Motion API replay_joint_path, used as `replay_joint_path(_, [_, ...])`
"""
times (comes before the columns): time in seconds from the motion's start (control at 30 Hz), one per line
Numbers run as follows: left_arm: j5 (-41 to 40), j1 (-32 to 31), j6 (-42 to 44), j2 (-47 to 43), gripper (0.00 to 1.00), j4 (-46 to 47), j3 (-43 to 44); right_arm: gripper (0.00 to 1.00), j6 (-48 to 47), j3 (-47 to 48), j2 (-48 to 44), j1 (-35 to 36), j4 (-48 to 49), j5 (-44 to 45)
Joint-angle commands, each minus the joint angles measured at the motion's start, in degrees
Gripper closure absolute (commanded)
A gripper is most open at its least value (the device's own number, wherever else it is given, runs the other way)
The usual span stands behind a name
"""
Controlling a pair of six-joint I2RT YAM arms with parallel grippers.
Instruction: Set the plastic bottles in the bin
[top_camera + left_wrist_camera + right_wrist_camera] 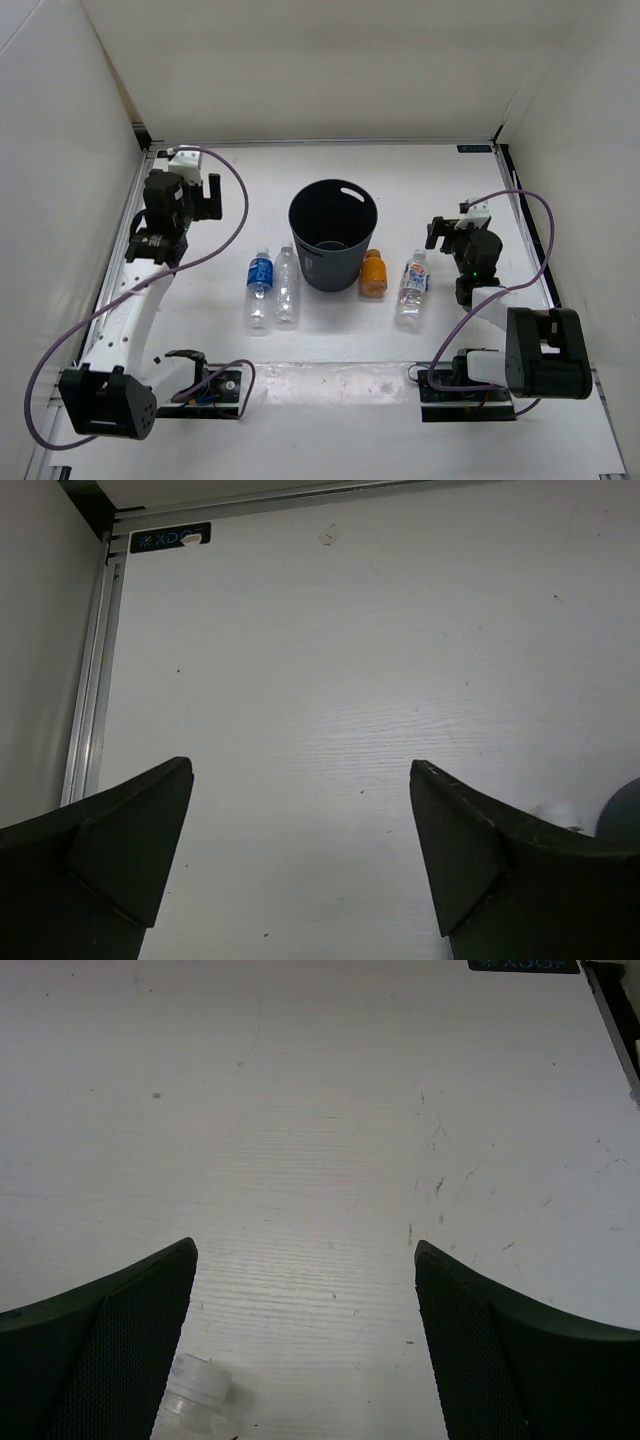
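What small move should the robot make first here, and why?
Probably the right gripper should ease down and left toward the white-labelled bottle. Its jaws are open and empty, and that bottle is the closest one to it and not yet in the bin.

White panel walls (300, 60) enclose the pale, lightly scuffed surface (420, 170) I work over, an aluminium rail (88, 710) running down the frame's left.

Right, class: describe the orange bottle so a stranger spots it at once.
Find the dark round bin mid-table. The orange bottle sits just right of it in the top view. It alone is orange, cap included; the others are clear.
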Motion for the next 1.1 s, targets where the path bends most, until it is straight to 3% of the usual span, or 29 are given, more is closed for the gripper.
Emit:
replay_joint_path(0.0, [-0.44,0.2,-3.56,-4.53,0.0,-4.62,4.94,0.1,-0.04,1.93,-0.55,0.28,1.4,2.27])
replay_joint_path(0.07, [-8.65,0.29,-15.64,-4.71,0.0,-13.26,8.52,0.1,-0.04,1.94,-0.46,-0.07,1.4,1.48])
replay_joint_path(0.13, [-12.05,1.17,-18.69,-3.23,0.0,-27.73,12.49,0.1,-0.04,1.93,-0.46,-0.07,1.4,1.57])
replay_joint_path(0.17, [-17.54,1.34,-19.92,-2.95,0.0,-27.22,12.59,0.1,-0.12,1.85,-0.55,0.28,1.49,1.83])
replay_joint_path(0.23, [-19.17,3.7,-24.29,-2.69,0.0,-27.47,11.01,0.1,-0.21,1.67,-0.38,0.98,1.58,3.32])
replay_joint_path(0.27, [-8.13,4.59,-25.72,-2.08,0.0,-26.87,10.49,0.1,-0.21,1.76,-0.55,1.68,1.58,4.37])
replay_joint_path(0.33, [2.04,8.02,-26.69,-0.5,0.0,-29.21,11.27,0.1,-0.39,1.76,-0.64,1.95,1.66,5.08])
replay_joint_path(0.47, [9.81,5.31,-32.05,7.22,0.0,-29.94,8.66,0.1,-0.39,1.41,-0.73,2.21,1.92,5.87])
replay_joint_path(0.7, [7.99,-6.63,-36.89,14.35,0.0,-30.55,3.89,0.1,-0.39,1.41,-0.81,2.39,2.01,6.14])
replay_joint_path(1.07, [8.68,-12.36,-37.15,20.78,0.0,-28.09,2.57,0.1,-0.39,1.41,-0.81,2.13,2.01,5.96])
